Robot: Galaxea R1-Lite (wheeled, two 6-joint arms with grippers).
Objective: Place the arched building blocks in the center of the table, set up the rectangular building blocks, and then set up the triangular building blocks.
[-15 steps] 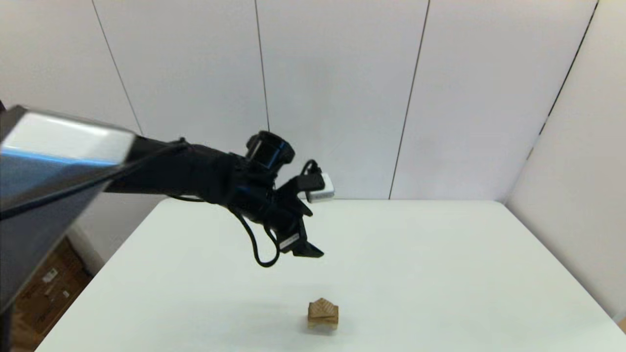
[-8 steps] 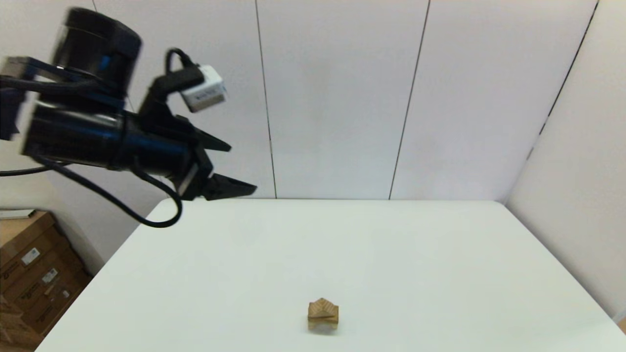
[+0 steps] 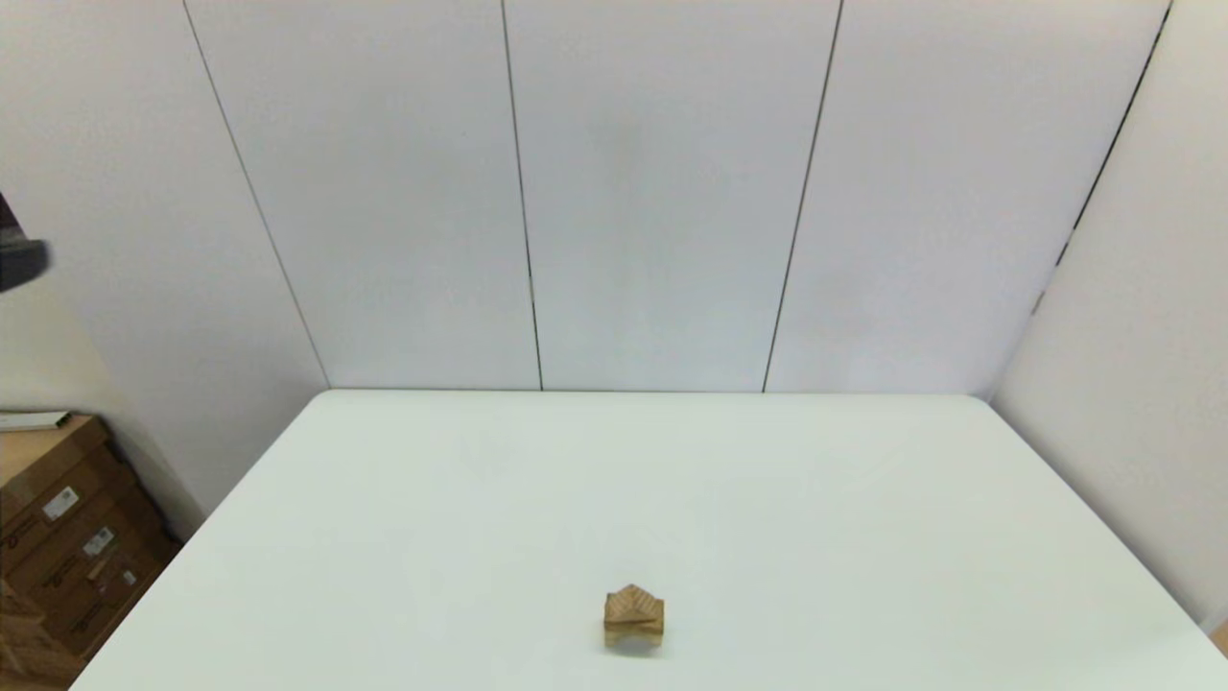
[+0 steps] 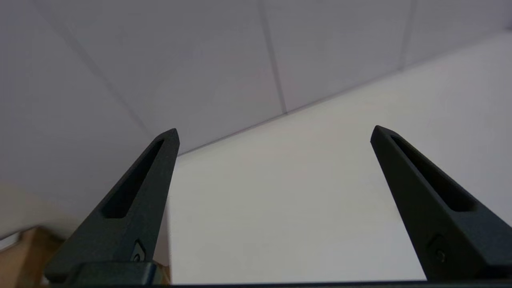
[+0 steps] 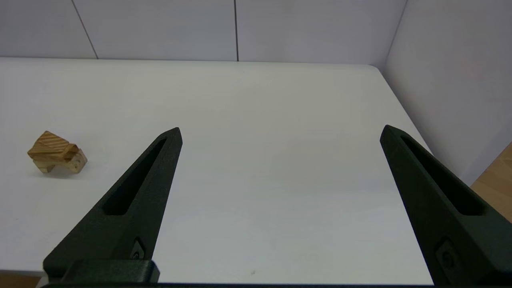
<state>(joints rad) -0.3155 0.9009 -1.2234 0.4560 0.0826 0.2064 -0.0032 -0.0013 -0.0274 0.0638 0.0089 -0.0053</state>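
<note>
A small wooden stack (image 3: pixel 633 614) stands on the white table (image 3: pixel 767 499) near its front middle. The triangular block (image 3: pixel 633 602) sits on top like a roof, over a paler block (image 3: pixel 633 631). The right wrist view shows the same stack (image 5: pixel 56 157), the striped wedge (image 5: pixel 52 146) above the arched block (image 5: pixel 77 164) with a gap under it. I cannot tell the rectangular block apart within the stack. My right gripper (image 5: pixel 282 131) is open and empty, right of the stack. My left gripper (image 4: pixel 274 134) is open and empty, raised off the table's left side, facing the far-left corner.
Cardboard boxes (image 3: pixel 58 537) stand on the floor left of the table. White wall panels (image 3: pixel 652 192) run close behind the far edge, and another wall (image 3: pixel 1132 336) along the right edge. A dark sliver of my left arm (image 3: pixel 19 257) shows at the left border.
My left arm has swung from above the table's middle up and to the left, almost out of the head view. The stack has not moved.
</note>
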